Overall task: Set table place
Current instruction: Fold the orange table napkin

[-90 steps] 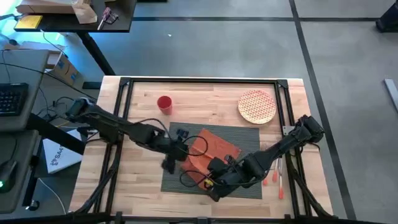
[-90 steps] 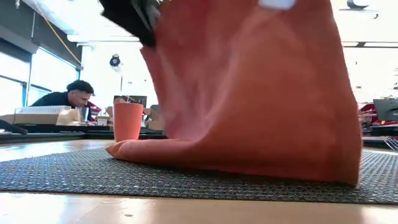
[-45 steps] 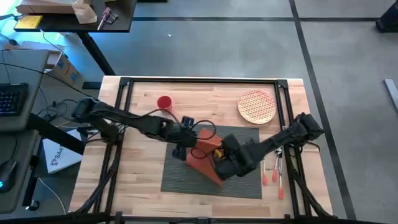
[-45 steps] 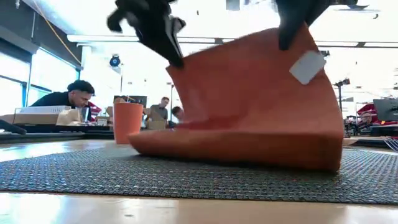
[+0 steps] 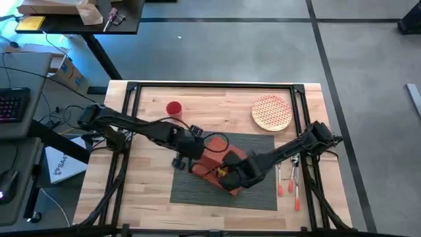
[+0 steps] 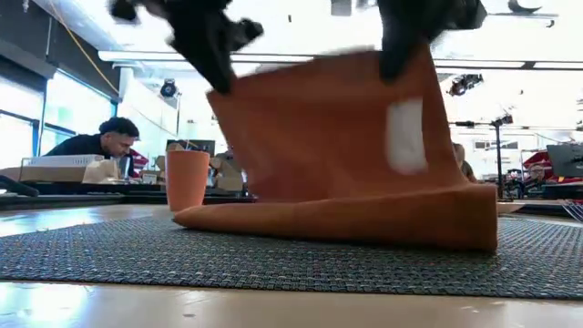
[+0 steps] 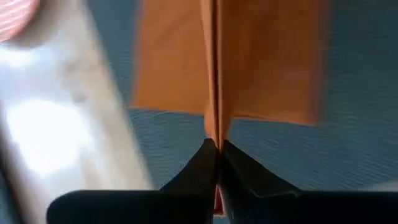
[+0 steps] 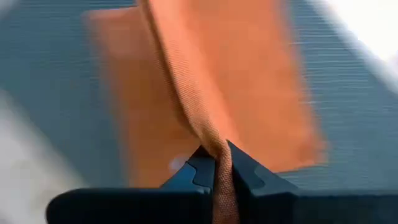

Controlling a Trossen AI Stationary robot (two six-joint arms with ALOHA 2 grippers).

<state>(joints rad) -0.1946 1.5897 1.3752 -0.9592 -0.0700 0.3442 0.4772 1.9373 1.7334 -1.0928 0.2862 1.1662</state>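
Dark grey ribbed placemat (image 5: 253, 187) is laid flat, long axis across the worktop (image 5: 217, 102), beneath both claws; left claw (image 5: 195, 157) and right claw (image 5: 227, 172) are clamped on the rust-orange napkin (image 6: 337, 173).

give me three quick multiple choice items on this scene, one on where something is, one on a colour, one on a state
1. Where is the round patterned plate?
A. on the bare wooden tabletop, beyond the mat's far right corner
B. in the middle of the mat
C. under the napkin

2. What colour is the cup?
A. blue
B. red
C. white

3. What is the state of the rust-orange cloth napkin?
A. lying flat and untouched
B. pinched along its top by both claws, its lower fold resting on the dark grey ribbed placemat
C. hanging off the table

Key: 1 A, the high view shows the plate off the mat. 2 B, it shows red from above. 3 B, the left claw and right claw are each shut on cloth.
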